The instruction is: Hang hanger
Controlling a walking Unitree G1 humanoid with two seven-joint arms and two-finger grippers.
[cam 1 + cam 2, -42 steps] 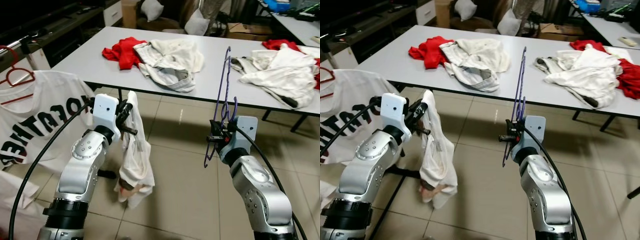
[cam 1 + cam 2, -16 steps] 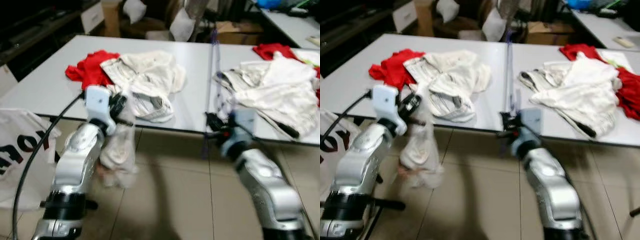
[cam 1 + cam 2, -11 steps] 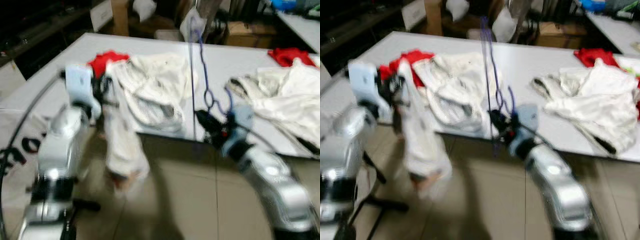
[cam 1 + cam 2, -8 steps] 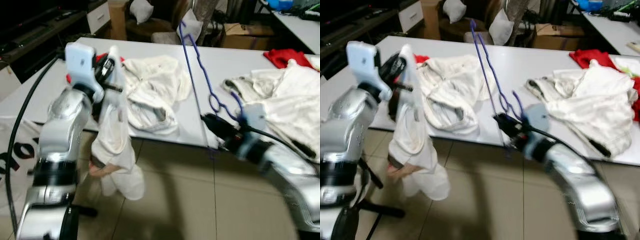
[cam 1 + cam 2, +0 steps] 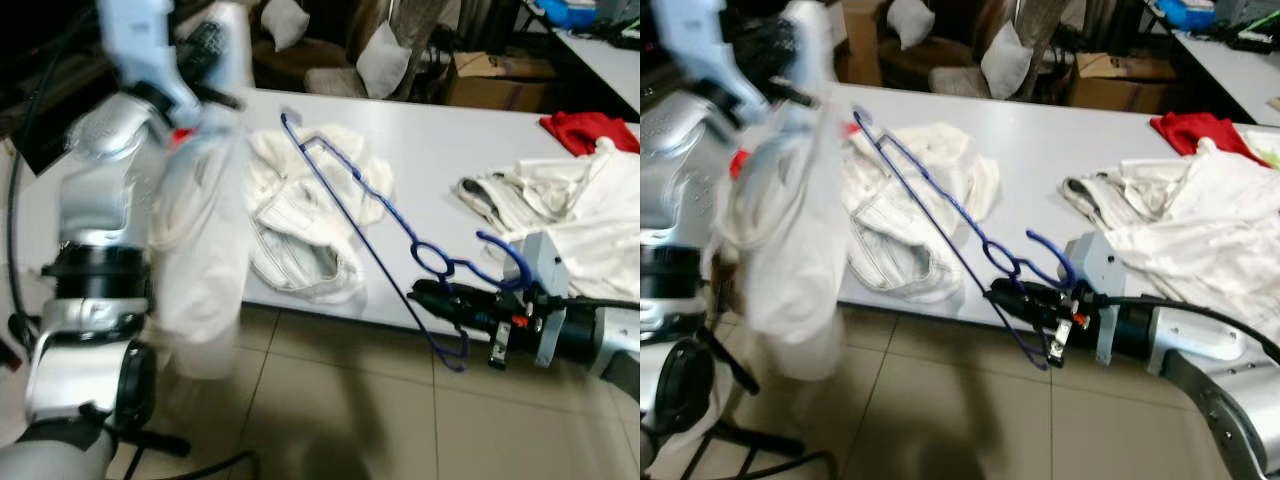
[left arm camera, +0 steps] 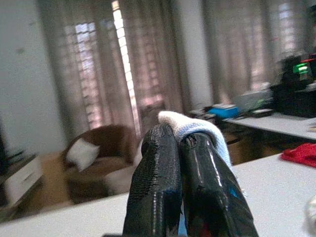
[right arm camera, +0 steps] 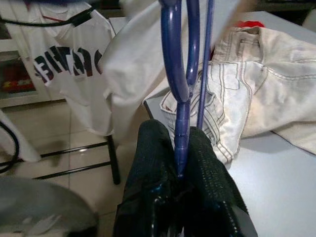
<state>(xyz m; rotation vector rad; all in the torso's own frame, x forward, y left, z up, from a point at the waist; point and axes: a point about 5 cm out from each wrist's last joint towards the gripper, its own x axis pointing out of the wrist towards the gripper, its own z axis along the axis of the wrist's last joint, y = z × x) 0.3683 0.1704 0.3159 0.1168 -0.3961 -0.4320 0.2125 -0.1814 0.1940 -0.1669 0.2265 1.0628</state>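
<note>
Domestic living room used for laundry sorting: a long white table (image 5: 440,150) carries heaps of white garments (image 5: 310,215) and red cloth (image 5: 590,130); behind it stand a brown armchair with cushions (image 6: 81,153), curtained windows (image 6: 133,64), a cardboard box (image 5: 490,75), and a printed T-shirt (image 7: 64,64) hanging near a rack

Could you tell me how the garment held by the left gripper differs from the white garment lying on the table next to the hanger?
The held garment hangs lifted in the air, pinched by the left gripper; the table garment lies crumpled on the grey table. The held garment droops long and narrow below the table edge, while the table garment spreads wide and flat. The blue hanger, held by the right gripper, slants above the table garment. Both are whitish fabric.
</note>
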